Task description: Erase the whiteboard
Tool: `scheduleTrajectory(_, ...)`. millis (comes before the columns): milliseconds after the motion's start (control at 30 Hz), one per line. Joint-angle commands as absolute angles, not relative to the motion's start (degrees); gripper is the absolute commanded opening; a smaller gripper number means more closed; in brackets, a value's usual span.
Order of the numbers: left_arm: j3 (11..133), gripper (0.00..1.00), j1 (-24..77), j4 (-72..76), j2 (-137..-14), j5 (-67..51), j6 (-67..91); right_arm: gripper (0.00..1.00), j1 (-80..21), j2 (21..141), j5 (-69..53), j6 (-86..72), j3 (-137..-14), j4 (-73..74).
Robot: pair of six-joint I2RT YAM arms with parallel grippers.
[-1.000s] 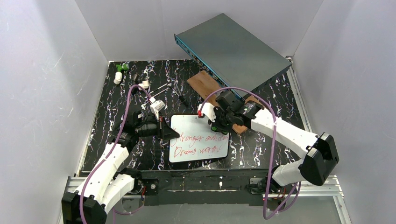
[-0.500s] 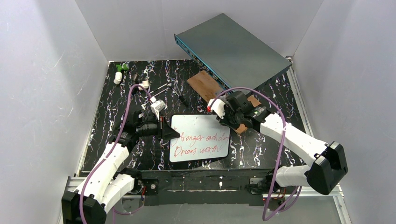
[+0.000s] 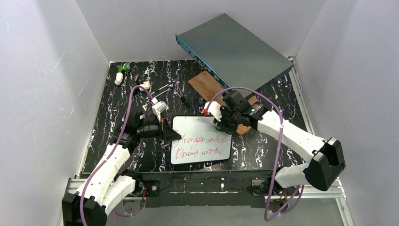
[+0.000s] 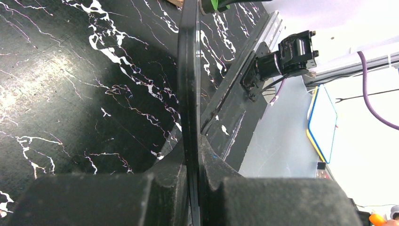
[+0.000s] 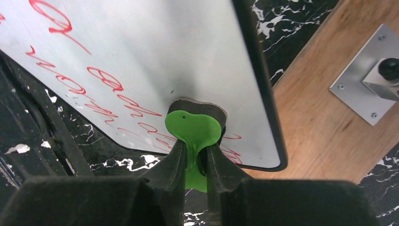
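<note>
Left end effector point(image 3: 172, 135) is pressed together on the whiteboard point(image 3: 200, 127), pinching the thin black rim of its left edge; from the left wrist the board shows edge-on as a dark strip clamped between the fingers point(image 4: 175, 165). The right end effector point(image 3: 220, 126) pinches the tab of a green eraser point(image 5: 193, 126), whose dark pad sits flat against the whiteboard close to its right edge. The whiteboard itself is held up above the black marbled desk point(image 3: 117, 108) between the two end effectors, with red handwriting point(image 3: 200, 145) across its near half and plain white on its far half. Just beyond the whiteboard's far right corner lies a wooden plank point(image 3: 205, 84), and past that, further from the whiteboard, a grey-teal metal box point(image 3: 233, 52) rests tilted against the back wall.
</note>
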State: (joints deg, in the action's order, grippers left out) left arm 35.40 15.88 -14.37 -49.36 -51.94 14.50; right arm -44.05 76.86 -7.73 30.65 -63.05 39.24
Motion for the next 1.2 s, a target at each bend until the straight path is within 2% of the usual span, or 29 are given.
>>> scheduleTrajectory(0,36.2,0.0,16.9,-16.8,-49.0,-51.6,8.5,0.01,-43.8,77.3,-3.1,29.0,-66.9,34.8)
scheduleTrajectory(267,36.3,0.0,16.9,-16.9,-48.9,-51.8,8.4,0.01,-40.5,73.9,4.7,31.1,-59.1,30.6)
scheduleTrajectory(567,36.2,0.0,17.0,-16.9,-48.5,-51.8,8.5,0.01,-42.2,72.5,-6.4,34.6,-55.4,34.6)
scheduleTrajectory(800,36.2,0.0,17.0,-16.9,-48.5,-51.7,8.4,0.01,-44.8,75.0,-7.8,33.7,-59.3,36.5)
scheduleTrajectory(1000,36.2,0.0,17.0,-16.9,-48.7,-51.7,8.4,0.01,-43.1,76.1,1.2,29.7,-63.9,33.4)
scheduleTrajectory(1167,36.2,0.0,17.0,-17.0,-48.6,-51.7,8.4,0.01,-40.4,73.9,7.5,29.8,-60.6,30.1)
